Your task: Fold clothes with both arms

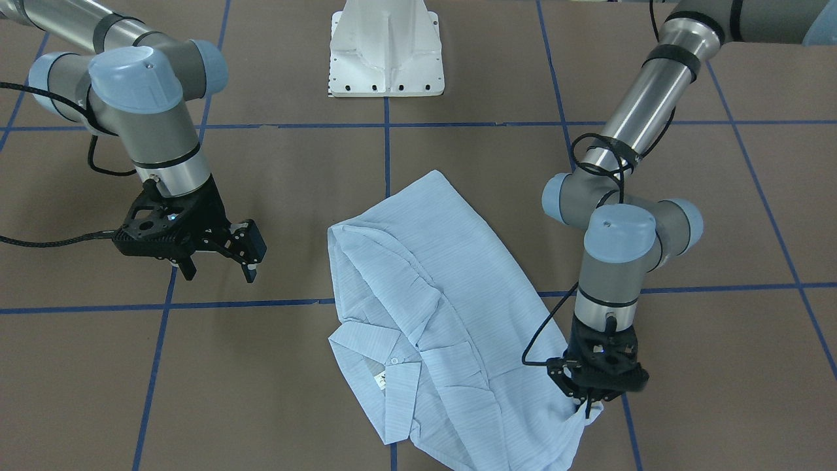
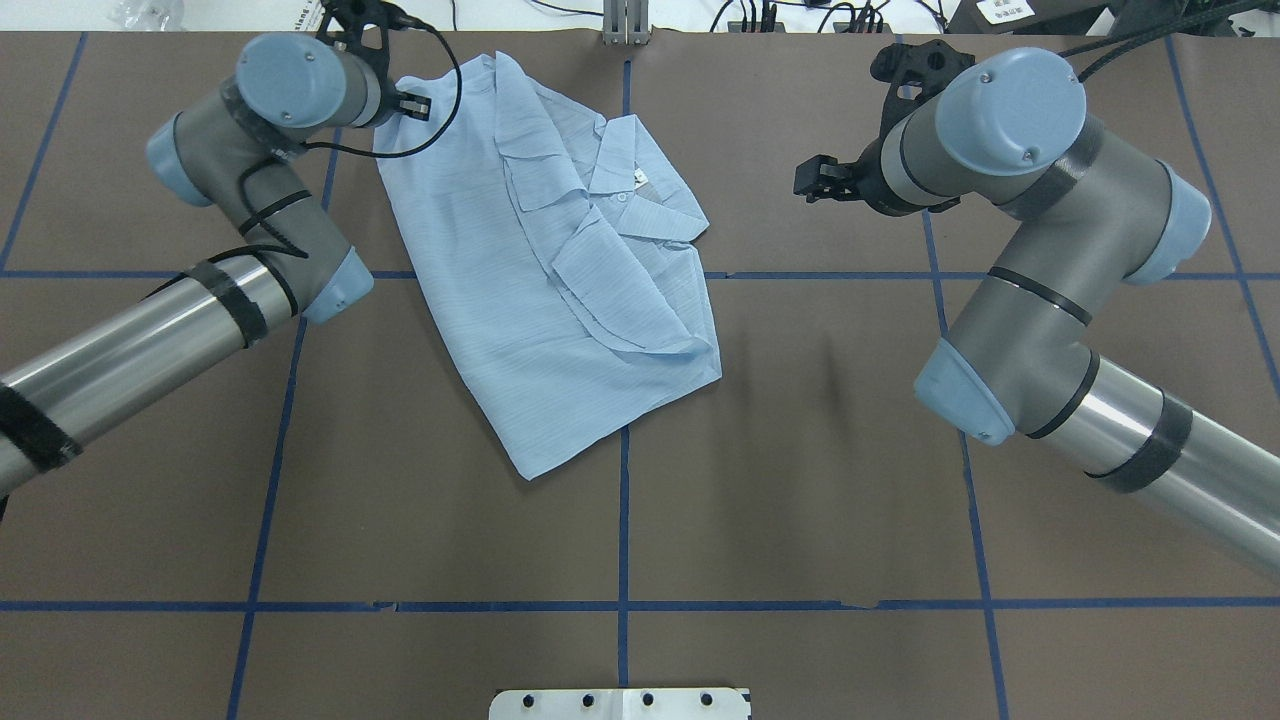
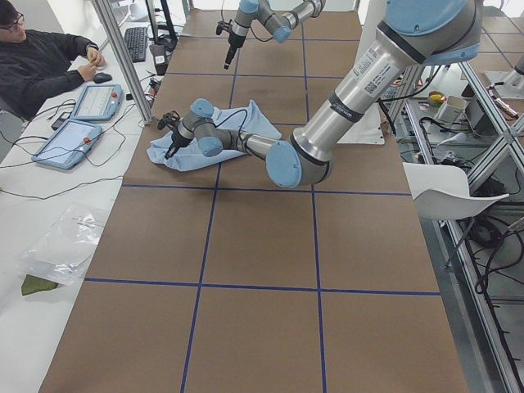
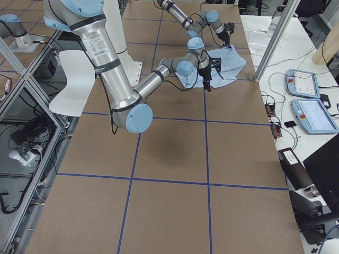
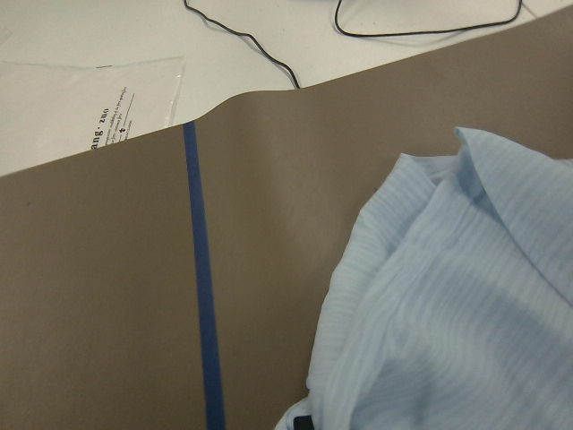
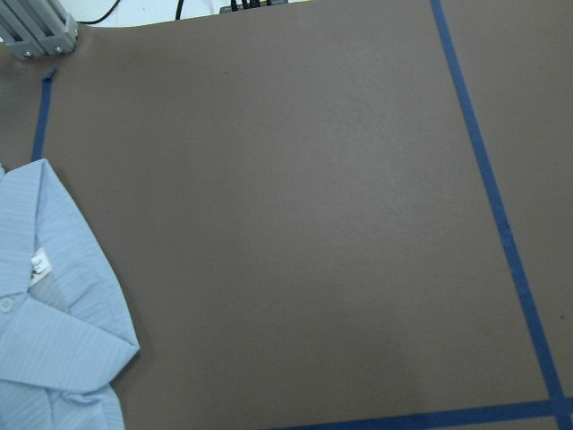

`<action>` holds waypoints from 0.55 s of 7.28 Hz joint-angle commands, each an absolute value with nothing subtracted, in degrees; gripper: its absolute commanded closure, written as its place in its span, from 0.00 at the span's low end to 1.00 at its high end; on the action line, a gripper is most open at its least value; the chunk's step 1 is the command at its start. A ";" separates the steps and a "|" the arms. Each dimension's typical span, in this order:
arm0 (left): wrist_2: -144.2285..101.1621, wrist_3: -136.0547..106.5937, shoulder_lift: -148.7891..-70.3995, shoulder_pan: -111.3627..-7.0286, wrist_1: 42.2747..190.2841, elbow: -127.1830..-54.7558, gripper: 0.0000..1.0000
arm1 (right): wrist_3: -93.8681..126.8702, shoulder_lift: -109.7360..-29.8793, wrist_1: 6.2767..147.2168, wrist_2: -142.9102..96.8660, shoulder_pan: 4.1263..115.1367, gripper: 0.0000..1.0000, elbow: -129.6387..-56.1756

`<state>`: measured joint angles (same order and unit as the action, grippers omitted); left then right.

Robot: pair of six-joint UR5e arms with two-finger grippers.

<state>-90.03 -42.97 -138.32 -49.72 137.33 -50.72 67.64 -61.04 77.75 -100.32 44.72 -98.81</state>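
While your left gripper looks clamped on shirt edge, right gripper hangs jaws apart, well off opposite side. Shirt lies on table between them, long axis diagonal, collar end away from robot. Left arm nearer; your right must reach inward.

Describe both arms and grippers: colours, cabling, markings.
The left arm and right arm match: silver tubes, grey joint housings, pale-blue caps, black bands on the tubes. A black cable runs along each to the wrist. Each upper tube carries a white printed label. The left gripper and right gripper are black, open-framed, two slim jaws each.
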 commanded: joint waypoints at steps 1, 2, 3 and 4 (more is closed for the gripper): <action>-90.96 -42.46 -138.45 -50.27 143.05 -48.07 0.01 | 70.91 -59.60 77.87 -98.80 42.73 0.00 -98.79; -96.36 -42.28 -135.12 -51.67 145.70 -51.82 0.00 | 73.28 -59.15 77.96 -96.96 40.97 0.00 -98.70; -103.64 -40.27 -132.04 -54.12 145.37 -56.38 0.00 | 76.69 -58.28 78.48 -94.86 38.96 0.00 -98.27; -106.41 -39.30 -128.18 -54.84 145.28 -60.43 0.00 | 81.25 -57.75 78.75 -92.66 35.89 0.00 -98.00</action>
<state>-101.49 -40.66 -132.40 -53.38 144.98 -55.63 76.46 -58.50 78.38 -95.20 39.04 -98.35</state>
